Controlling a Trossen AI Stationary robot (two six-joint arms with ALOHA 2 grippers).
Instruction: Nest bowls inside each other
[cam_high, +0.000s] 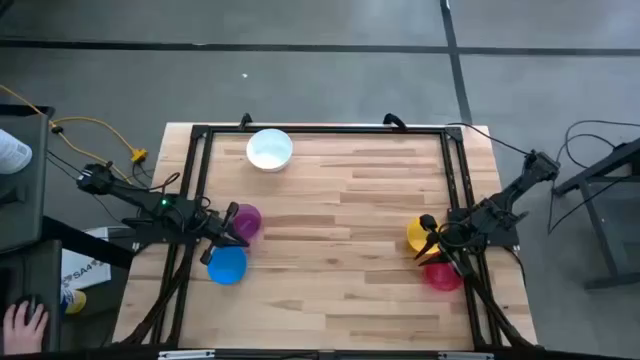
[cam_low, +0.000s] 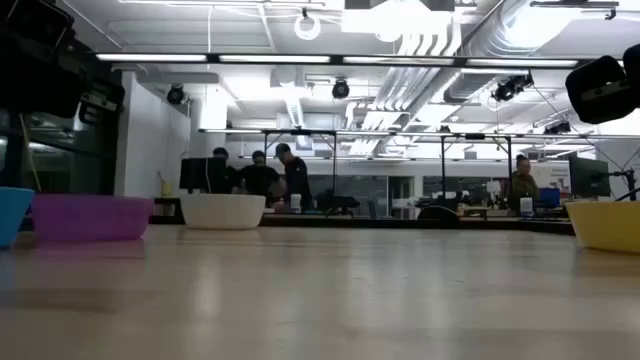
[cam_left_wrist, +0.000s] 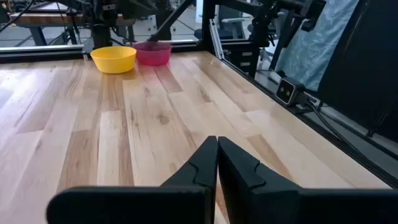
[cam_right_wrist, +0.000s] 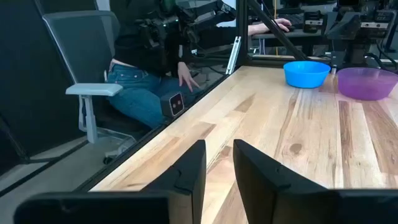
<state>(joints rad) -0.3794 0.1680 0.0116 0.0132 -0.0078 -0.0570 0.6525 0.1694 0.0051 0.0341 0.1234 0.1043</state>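
Five bowls stand upright on their bases on the wooden table (cam_high: 330, 290). The white bowl (cam_high: 269, 149) is at the far end, left of centre, and the purple bowl (cam_high: 247, 220) and blue bowl (cam_high: 227, 265) are at the left. At the right are the yellow bowl (cam_high: 420, 234) and the red-pink bowl (cam_high: 442, 275). My left gripper (cam_left_wrist: 217, 163) is shut and bare. It is above the table between the purple and blue bowls and points toward the right side. My right gripper (cam_right_wrist: 217, 165) is open with nothing between its fingers. It is between the yellow and red-pink bowls and points left.
A black metal frame (cam_high: 320, 131) runs round the table's edges. A person sits beyond the table's near edge, by the left corner, beside a grey chair (cam_right_wrist: 87, 56), with a hand (cam_high: 25, 322) at a desk. The middle of the table is bare wood.
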